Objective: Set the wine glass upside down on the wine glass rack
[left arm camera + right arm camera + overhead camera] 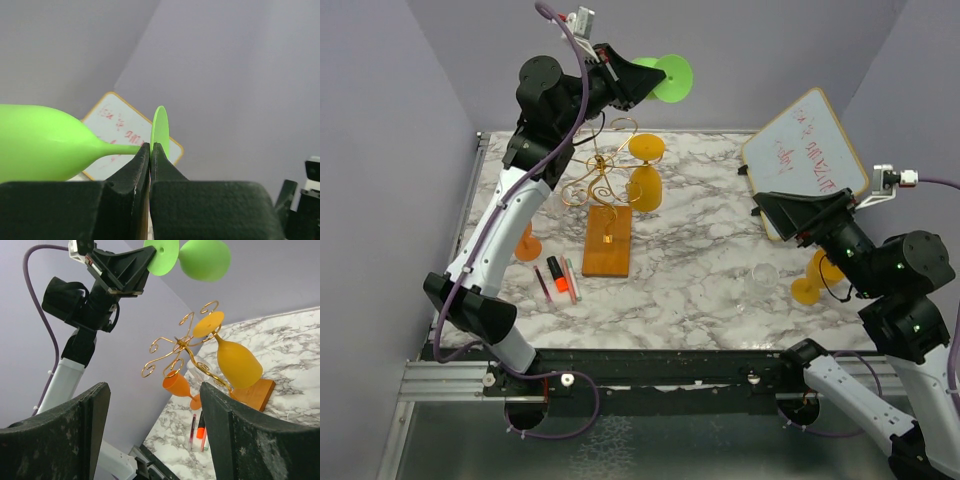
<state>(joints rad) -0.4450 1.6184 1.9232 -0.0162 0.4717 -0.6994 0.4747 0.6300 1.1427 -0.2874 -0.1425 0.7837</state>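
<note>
While the right fingers (55, 435) stand wide apart with nothing between them at the middle right of the overhead view, by the whiteboard, the work sits farther left. On the marble bench (700, 270) in the middle of the frame stands the wine glass rack (605, 185) — gold curls on a wooden base — with an orange glass (646, 188) already hanging bowl-down from a curl on its right side. Beyond and above it, at the upper middle of the frame, the left fingers (135, 175) are pinched tight on the stem of the green wine glass (672, 78), right beside its foot. The glass is up in the air, well clear of the rack, its stem lying roughly level rather than bowl-down. So I judge the pick-up and lift done. What is left: turn the glass over, bring it down to a free curl — those on the left look unoccupied — slide the foot in, and let go.
</note>
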